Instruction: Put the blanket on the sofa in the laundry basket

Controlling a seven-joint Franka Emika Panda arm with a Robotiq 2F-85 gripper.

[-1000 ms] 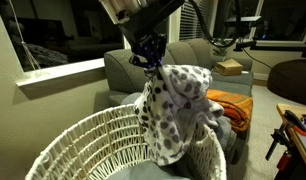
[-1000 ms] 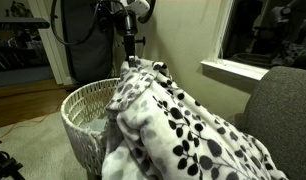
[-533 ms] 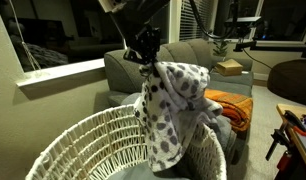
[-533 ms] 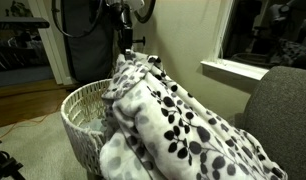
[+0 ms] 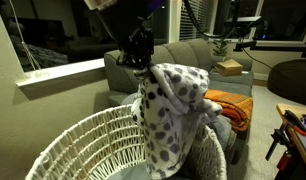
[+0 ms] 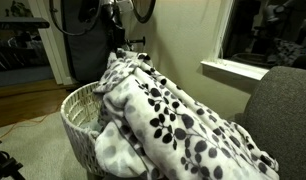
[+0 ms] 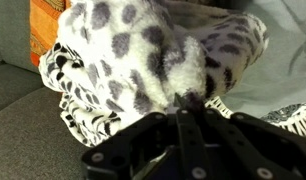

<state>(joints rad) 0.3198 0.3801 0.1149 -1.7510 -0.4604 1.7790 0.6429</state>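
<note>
Wrist view: the black gripper point(image 7: 189, 102) is clenched on 1 fold of the large fleecy white blanket with black leaf-like spots point(image 7: 133, 50). In an exterior view the blanket point(image 5: 173, 105) hangs from the gripper point(image 5: 143, 62), draped from the grey fabric sofa point(image 5: 188, 58) over the far rim of the big round white woven laundry basket point(image 5: 78, 135). A patterned orange blanket point(image 5: 233, 103) lies on the sofa seat, to the right.

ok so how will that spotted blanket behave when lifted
Likely floppy: the spotted blanket hangs in folds from the shut gripper. Probably bulky, so it may catch on the laundry basket rim; its trailing end could drag.
</note>
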